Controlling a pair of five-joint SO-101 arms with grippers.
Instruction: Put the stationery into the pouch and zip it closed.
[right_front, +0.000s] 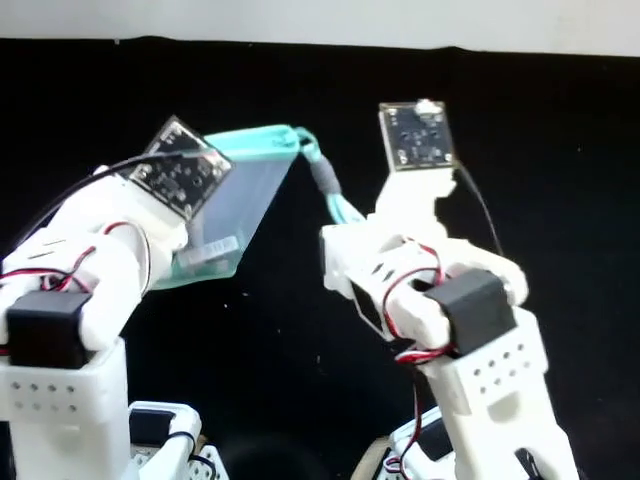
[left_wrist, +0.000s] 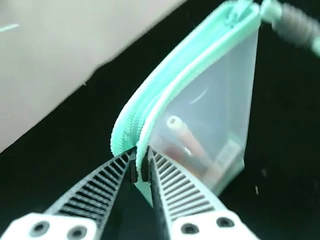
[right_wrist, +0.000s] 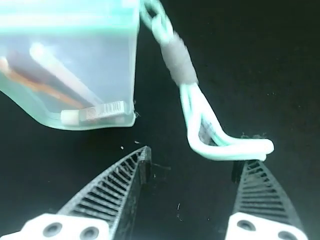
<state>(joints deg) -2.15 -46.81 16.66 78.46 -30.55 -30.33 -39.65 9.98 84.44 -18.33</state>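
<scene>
my left pincer (left_wrist: 141, 170) is clenched on the pouch (left_wrist: 220, 100), pinching the near end of its mint zipper band (left_wrist: 165, 90). it holds the pouch up off the black table (right_wrist: 280, 75), so the clear body hangs down from the band. through the plastic i see the stationery inside: a pale pen (left_wrist: 186, 136) and something reddish beside it, lying toward the bottom.

my right pincer (right_wrist: 192, 164) is released, jaws spread wide. the pull cord (right_wrist: 210, 135), a mint loop with a grey sleeve (right_wrist: 179, 60) on it, dangles from the pouch's far corner. its end lies just by one of my fingertips; whether it touches, i cannot tell.

as i judge it, the filling is done and i am at the end of the zipping step. the slider seems to sit at the far corner where the cord is fixed, and the teeth look joined along the band, though i cannot be certain of the last stretch.

next i should check that corner. if a gap is left, my right pincer must close on the loop and draw it away from the left one, which keeps the band taut. if it is shut, the left one lowers the pouch and lets go.
</scene>
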